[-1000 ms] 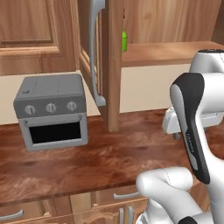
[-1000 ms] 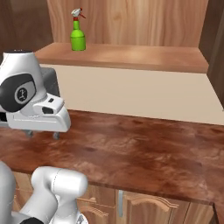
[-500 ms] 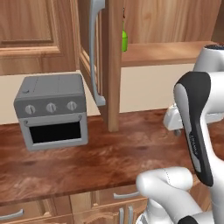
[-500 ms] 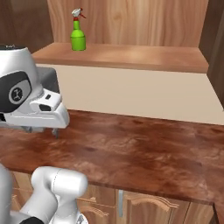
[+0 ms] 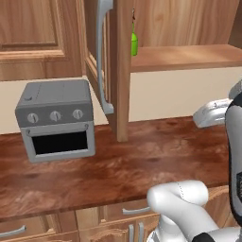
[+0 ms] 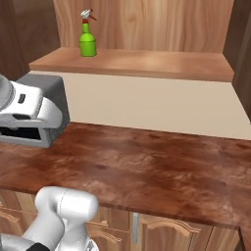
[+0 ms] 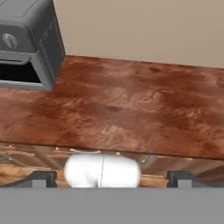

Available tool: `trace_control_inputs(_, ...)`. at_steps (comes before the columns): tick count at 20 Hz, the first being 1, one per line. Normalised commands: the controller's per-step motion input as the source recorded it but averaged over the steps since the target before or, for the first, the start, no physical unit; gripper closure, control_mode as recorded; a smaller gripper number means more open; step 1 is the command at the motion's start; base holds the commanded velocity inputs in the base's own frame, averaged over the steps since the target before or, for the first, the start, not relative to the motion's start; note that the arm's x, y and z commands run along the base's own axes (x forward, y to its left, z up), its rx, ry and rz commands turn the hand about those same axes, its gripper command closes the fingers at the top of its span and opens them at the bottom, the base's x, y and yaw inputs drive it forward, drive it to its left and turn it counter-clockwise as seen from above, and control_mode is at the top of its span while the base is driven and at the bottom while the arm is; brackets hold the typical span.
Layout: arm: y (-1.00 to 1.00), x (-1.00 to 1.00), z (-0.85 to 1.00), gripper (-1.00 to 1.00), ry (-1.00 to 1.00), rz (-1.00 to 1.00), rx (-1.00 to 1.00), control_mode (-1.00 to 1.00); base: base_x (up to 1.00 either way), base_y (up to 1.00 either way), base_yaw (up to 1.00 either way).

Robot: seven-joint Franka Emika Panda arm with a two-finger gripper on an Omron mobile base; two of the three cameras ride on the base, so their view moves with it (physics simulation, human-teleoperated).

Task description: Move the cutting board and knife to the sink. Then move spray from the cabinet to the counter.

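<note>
**Spray on the cabinet shelf, our gripper wide open over the counter**

We see the spray (image 6: 87, 38) standing upright on the shelf of the open cabinet (image 5: 111, 71), near the shelf's left end, green with a red-and-white trigger head. From the left it shows as a green sliver (image 5: 134, 43) just past the door's edge. Below, the counter (image 6: 162, 166) runs dark and wood-grained, with a grey toaster oven (image 5: 56, 118) sitting on it to the left. Our gripper (image 7: 109, 178) hangs above the counter's front edge with its fingertips (image 7: 41, 178) spread as wide as they go, holding nothing, well apart from the bottle.
</note>
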Motion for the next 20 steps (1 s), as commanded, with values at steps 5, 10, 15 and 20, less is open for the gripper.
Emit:
trace_control_inputs(5,0.0,-0.18,0.8,-1.0,-0.58,0.0,0.0,-1.0,0.0,0.0,0.0)
trace_control_inputs(10,0.0,-0.1,0.73,-1.0,-0.54,0.01,0.01,-1.0,0.0,0.0,0.0)
trace_control_inputs(15,0.03,0.0,0.68,-1.0,-0.43,0.0,0.02,-1.0,0.0,0.0,0.0)
trace_control_inputs(20,0.07,0.31,0.14,-1.0,-0.23,0.0,0.01,-1.0,0.0,0.0,0.0)
